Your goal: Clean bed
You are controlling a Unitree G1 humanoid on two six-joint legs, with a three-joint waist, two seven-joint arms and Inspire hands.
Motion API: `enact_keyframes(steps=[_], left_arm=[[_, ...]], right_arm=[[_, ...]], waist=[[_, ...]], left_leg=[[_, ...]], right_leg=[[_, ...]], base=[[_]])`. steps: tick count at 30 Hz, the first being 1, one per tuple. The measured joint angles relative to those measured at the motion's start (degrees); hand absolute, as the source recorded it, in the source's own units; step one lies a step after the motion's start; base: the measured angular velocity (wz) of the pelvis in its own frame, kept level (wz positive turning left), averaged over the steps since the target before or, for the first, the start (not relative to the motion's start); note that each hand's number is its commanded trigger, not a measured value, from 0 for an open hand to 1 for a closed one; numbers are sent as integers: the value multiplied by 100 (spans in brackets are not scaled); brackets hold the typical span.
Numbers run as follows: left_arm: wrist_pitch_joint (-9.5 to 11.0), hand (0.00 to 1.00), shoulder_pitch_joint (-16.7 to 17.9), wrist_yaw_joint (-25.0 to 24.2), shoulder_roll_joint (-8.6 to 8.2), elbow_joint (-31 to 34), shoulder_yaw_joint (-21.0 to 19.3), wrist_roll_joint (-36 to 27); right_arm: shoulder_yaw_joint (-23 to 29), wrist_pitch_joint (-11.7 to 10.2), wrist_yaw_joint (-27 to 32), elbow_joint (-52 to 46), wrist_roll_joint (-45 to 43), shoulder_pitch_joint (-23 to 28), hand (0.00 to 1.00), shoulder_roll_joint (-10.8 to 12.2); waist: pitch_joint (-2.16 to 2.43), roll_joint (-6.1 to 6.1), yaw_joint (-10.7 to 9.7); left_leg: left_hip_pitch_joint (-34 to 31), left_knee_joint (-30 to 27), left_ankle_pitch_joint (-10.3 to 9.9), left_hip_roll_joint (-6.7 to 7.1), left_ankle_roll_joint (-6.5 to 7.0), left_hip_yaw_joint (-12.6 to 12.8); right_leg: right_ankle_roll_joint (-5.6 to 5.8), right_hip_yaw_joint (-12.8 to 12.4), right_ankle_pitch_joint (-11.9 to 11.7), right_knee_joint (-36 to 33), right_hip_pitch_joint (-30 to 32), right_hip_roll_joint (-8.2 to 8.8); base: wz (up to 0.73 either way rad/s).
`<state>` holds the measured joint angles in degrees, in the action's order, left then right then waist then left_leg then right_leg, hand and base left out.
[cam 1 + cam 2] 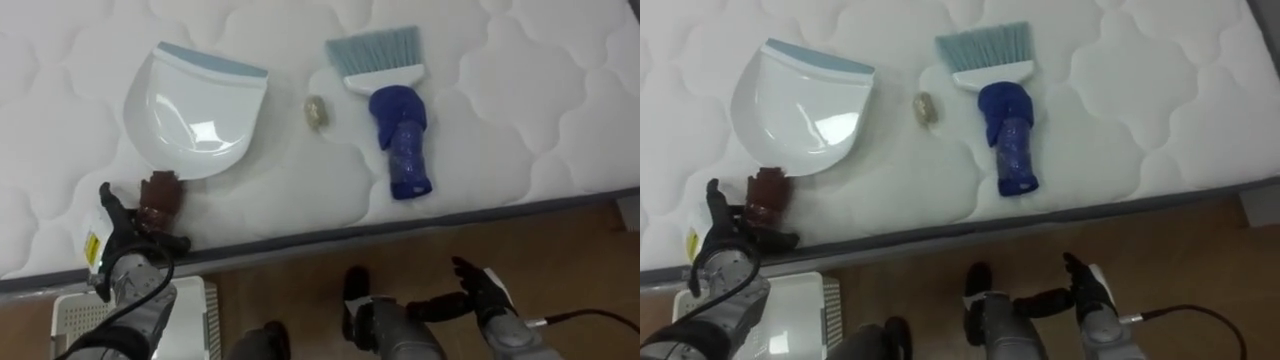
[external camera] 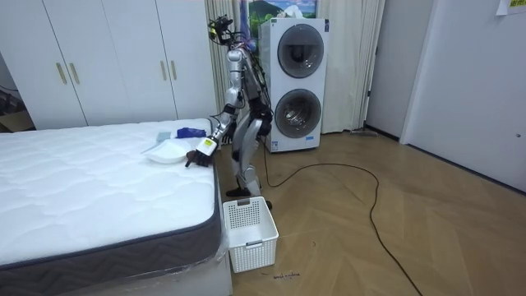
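The bed [image 1: 520, 110] lay ahead of both your hands, its white quilted top bare of sheets. Your left hand [image 1: 125, 245] sat at the near edge with its fingers loosely spread, not curled round anything. The brown handle [image 1: 158, 197] of the white dustpan [image 1: 195, 110] lay just beside those fingers. You could not tell whether they touched it. A small pale scrap [image 1: 316, 110] lay beyond that hand and to its right, between the dustpan and a blue-handled brush [image 1: 395, 110]. Your right hand [image 1: 480, 290] hung over the wooden floor [image 1: 570, 250], short of the mattress edge, fingers relaxed and apart, the brush well ahead of it. A white basket [image 2: 249, 232] stood on the floor below your left hand.
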<state>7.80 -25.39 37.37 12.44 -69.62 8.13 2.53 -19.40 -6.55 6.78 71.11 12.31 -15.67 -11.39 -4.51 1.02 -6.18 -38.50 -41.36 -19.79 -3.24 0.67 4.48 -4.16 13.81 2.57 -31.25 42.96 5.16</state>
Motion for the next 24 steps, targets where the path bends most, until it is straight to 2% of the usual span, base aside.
enact_keyframes(steps=[3,7,10,12,19,24], left_arm=[[-1,100,-27,51,0,-10,14,-79],[-8,100,-50,154,-11,-11,227,-75],[-8,100,-68,240,-3,-23,242,-75],[-10,100,-161,244,37,-140,285,-83],[-161,100,-239,131,253,-284,558,-76],[-262,100,-258,113,265,-303,771,-55]], right_arm=[[12,-30,2,-6,77,-7,0,20],[5,-51,15,-108,201,-8,0,27],[-39,-76,10,-156,293,-2,0,41],[-173,-94,14,-215,376,-3,0,39],[-356,-93,-32,-333,428,4,0,101],[-412,-83,-47,-411,436,24,0,81]], waist=[[-22,-32,-130],[-22,-33,-203],[-25,-40,-281],[-45,-73,-314],[-47,-78,-500],[-47,-77,-521]], left_leg=[[-48,-88,-5,14,3,-1],[-236,-245,-8,-12,-12,3],[-279,-293,-9,-25,-9,24],[-284,-334,-6,-40,-13,58],[-295,-377,-2,-50,-19,57],[-287,-431,-22,-48,-18,70]], right_leg=[[14,40,98,-194,54,85],[-3,-12,126,-321,233,80],[-34,-97,150,-390,287,61],[-58,-153,165,-454,313,52],[-45,-271,150,-468,312,-20],[15,-290,155,-546,315,-14]], base=[[16],[9],[11],[3],[3],[0]])
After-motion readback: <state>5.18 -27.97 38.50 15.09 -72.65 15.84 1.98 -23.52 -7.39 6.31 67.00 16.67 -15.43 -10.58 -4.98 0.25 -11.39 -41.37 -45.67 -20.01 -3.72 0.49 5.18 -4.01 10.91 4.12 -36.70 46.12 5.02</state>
